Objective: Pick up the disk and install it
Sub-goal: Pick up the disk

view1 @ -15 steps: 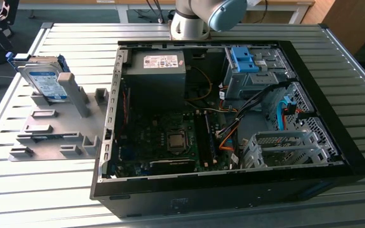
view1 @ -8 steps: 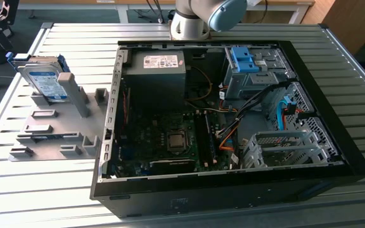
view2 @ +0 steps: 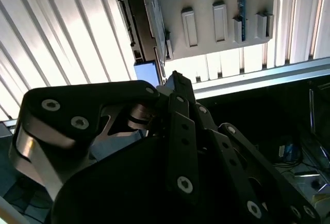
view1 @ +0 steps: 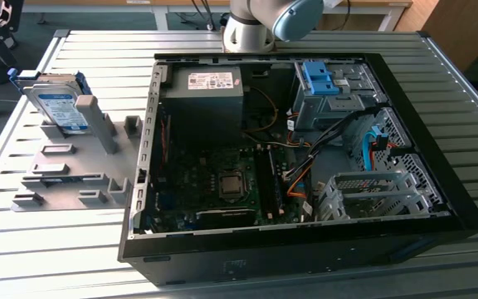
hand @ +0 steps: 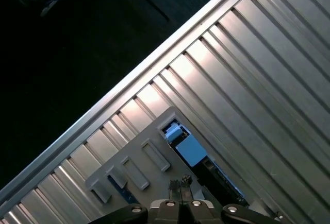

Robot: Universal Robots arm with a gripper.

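In both wrist views the gripper [hand: 179, 183] [view2: 174, 77] sits closest to the camera. Its fingertips are pressed together with nothing between them. Beyond them lies a grey fixture plate [hand: 149, 131] on the slatted metal table [hand: 258, 54]. The one disk [hand: 188, 147] stands on edge in a slot at the end of the plate, and the gripper is clear of it.

In the exterior view, the black near wall of one open computer case [view1: 289, 246] comes first. Inside the case, the nearest things are one empty perforated drive cage [view1: 372, 193] on the exterior view's right and the motherboard [view1: 214, 187] beside it. Farther in are one power-supply box [view1: 201, 93] and one grey drive bay [view1: 338, 103] topped by a blue bracket [view1: 320, 78].

The fixture plate [view1: 73, 180] lies outside the case on the exterior view's left. The disk [view1: 60, 106] is upright at the plate's far end, well apart from the drive bay. The robot arm [view1: 256, 25] rises at the far edge of the table [view1: 98, 56].
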